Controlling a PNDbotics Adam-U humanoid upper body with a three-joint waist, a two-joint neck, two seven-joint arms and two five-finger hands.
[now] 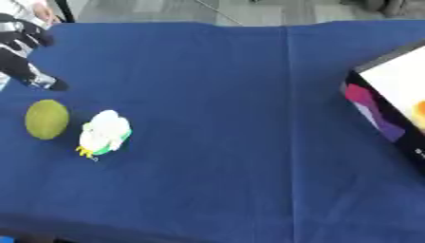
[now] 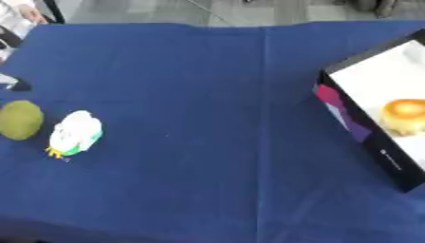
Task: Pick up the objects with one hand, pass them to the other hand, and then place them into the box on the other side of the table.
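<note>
Blue-clothed worktop (image 1: 216, 95); green fruit (image 1: 46, 118) and white toy (image 1: 104, 132) lie near left, ungrasped; box (image 2: 365, 137) far right, bun (image 2: 407, 114) inside; left hand (image 1: 25, 45) above them, holding nothing, finger state unclear; pick-up pending: descend, close on one.

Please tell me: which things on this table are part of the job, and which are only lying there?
Part of the job:
- green round fruit
- white toy
- box
- orange bun, already in the box
- left hand, above the fruit

Only there:
- blue tablecloth
</note>
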